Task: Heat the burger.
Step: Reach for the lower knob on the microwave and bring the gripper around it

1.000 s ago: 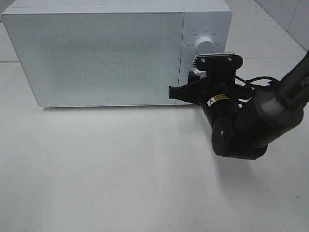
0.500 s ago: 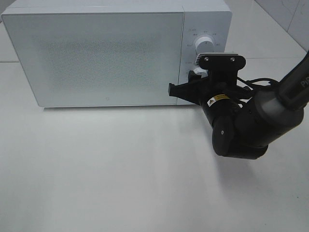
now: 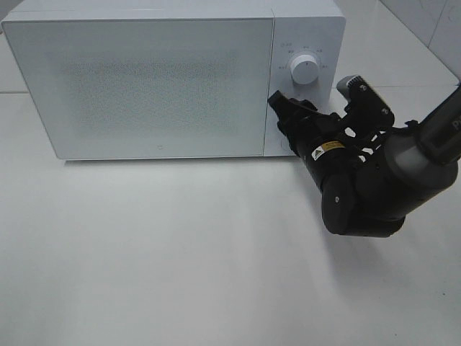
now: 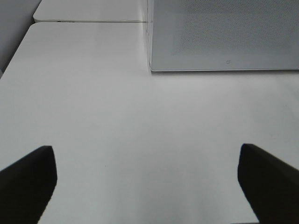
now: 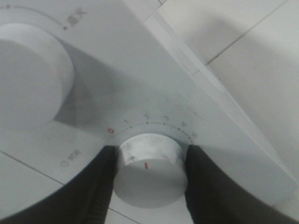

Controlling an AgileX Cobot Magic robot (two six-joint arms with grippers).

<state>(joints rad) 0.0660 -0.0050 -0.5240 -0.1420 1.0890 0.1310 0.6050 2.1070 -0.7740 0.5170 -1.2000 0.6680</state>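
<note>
White on white is most of what you have: a white microwave [image 3: 166,79] stands at the back of the pale counter [image 3: 180,252], its door [image 3: 144,86] shut flush against the control strip. The door's speckled grey panel lets nothing through, and the burger shows in none of your views, so you cannot tell where it sits.

Your right pincer [image 5: 149,170] is at the control strip on the oven's right side. In the right wrist view its two dark fingers [image 5: 93,186] sit against opposite sides of the lower dial [image 5: 148,158], pinching that round white knob between them. The dial's face carries a short red mark [image 5: 145,164], and on the panel beside it you can read a red zero [image 5: 110,130] followed by a curved row of small grey numbers. The larger upper dial [image 5: 28,79] is just beside it, untouched. From the high camera the black right arm [image 3: 367,187] comes in from the right edge and covers the lower dial, while the upper one stands clear above it.

Your left pincer [image 4: 147,186] is spread wide, with one dark fingertip [image 4: 28,182] at each side of its wrist view and only bare counter between them. Nothing is held there. Beyond it you see the lower left corner of the oven front, well apart from the fingertips. The high camera does not show the left arm.
</note>
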